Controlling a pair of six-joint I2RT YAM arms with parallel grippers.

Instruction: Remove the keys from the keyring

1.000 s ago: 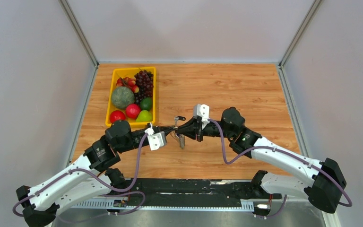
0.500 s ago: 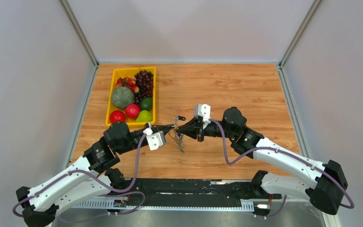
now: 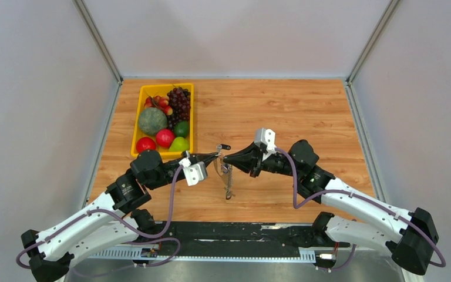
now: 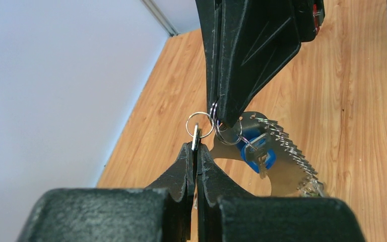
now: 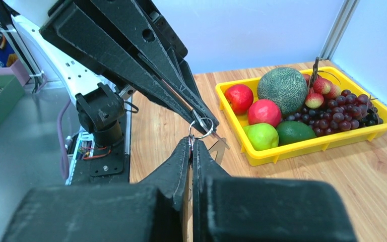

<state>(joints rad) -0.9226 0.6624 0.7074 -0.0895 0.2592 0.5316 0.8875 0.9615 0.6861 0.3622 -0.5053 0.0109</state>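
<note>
My left gripper [image 3: 215,157] and right gripper [image 3: 225,158] meet tip to tip above the table's middle. In the left wrist view my left gripper [image 4: 197,147] is shut on a silver key's blade [image 4: 196,137], with its small ring [image 4: 199,124] sticking out. The right gripper's fingers [image 4: 242,65] come from the right, pinching the small rings of the keyring. A blue-headed key [image 4: 254,149] and the grey coil-like keyring [image 4: 289,151] hang below. The keyring [image 3: 229,183] dangles towards the table. My right gripper [image 5: 191,143] is shut on a ring [image 5: 202,128]. A black-headed key [image 3: 224,147] lies on the table.
A yellow tray [image 3: 135,126] of fruit stands at the back left, and shows in the right wrist view [image 5: 302,148]. The wooden table is walled on three sides. The arms' black base rail [image 3: 229,232] runs along the near edge.
My right arm has drawn back to the right. The keyring now hangs lower and longer between the tips. My left gripper has hardly moved.
</note>
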